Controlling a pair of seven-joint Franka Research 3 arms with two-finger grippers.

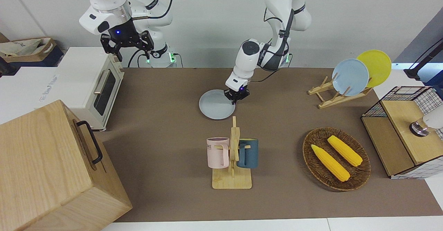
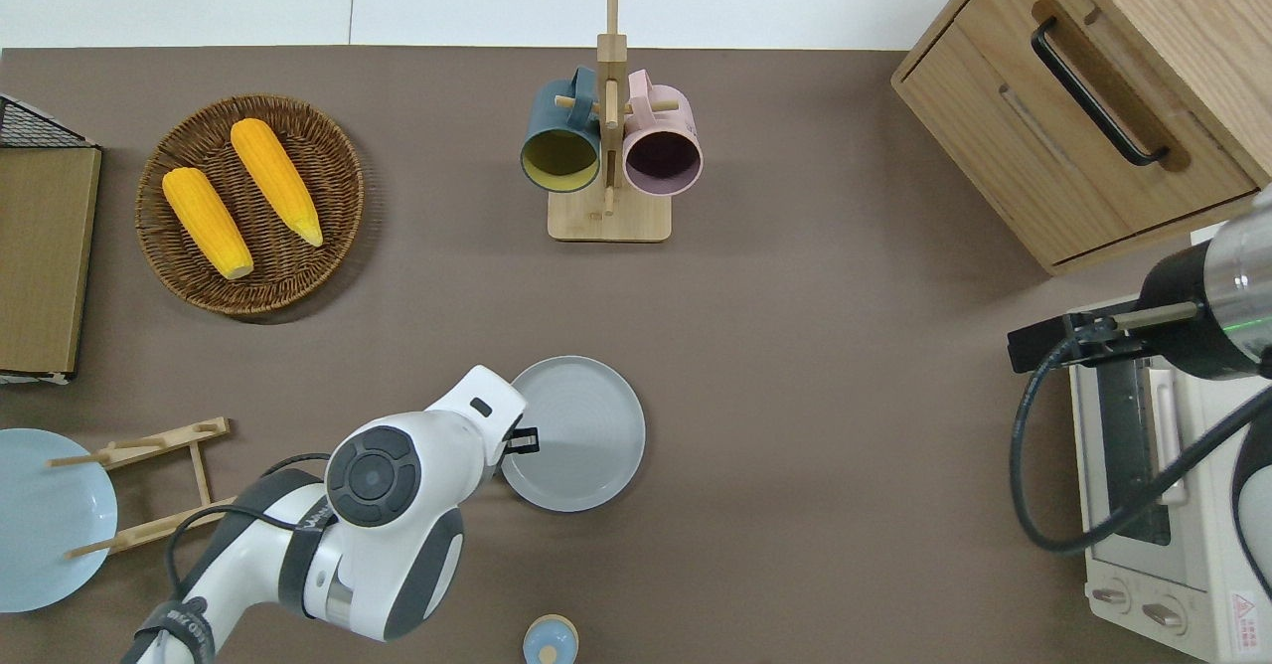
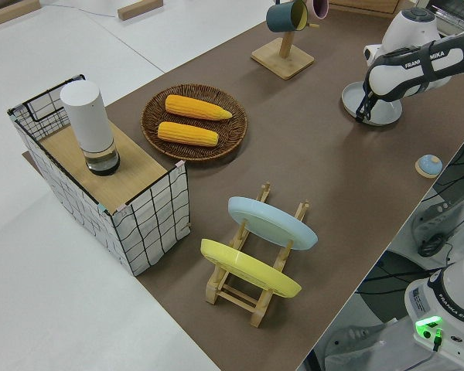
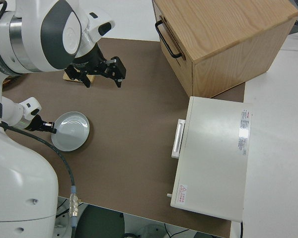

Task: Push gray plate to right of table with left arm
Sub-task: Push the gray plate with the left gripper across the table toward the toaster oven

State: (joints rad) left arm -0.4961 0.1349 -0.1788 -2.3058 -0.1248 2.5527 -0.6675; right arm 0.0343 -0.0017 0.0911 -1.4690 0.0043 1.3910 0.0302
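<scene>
The gray plate [image 1: 215, 105] [image 2: 581, 435] lies flat near the middle of the table [image 1: 166, 120], nearer to the robots than the mug stand. My left gripper [image 1: 236, 100] [image 2: 524, 439] is down at the plate's rim, on the side toward the left arm's end of the table. Its fingers look shut, with nothing held. The left side view shows the left gripper [image 3: 361, 116] against the plate [image 3: 377, 107]. In the right side view the left gripper [image 4: 48, 127] meets the edge of the plate [image 4: 70, 131]. My right gripper [image 1: 126, 47] is parked and open.
A wooden stand with a pink and a dark teal mug [image 1: 232, 155] is close to the plate, farther from the robots. A wicker basket of corn [image 1: 335, 158], a plate rack [image 1: 341, 92] and a wire crate [image 1: 403, 130] fill the left arm's end. A toaster oven [image 1: 95, 82] and wooden box [image 1: 52, 168] fill the other.
</scene>
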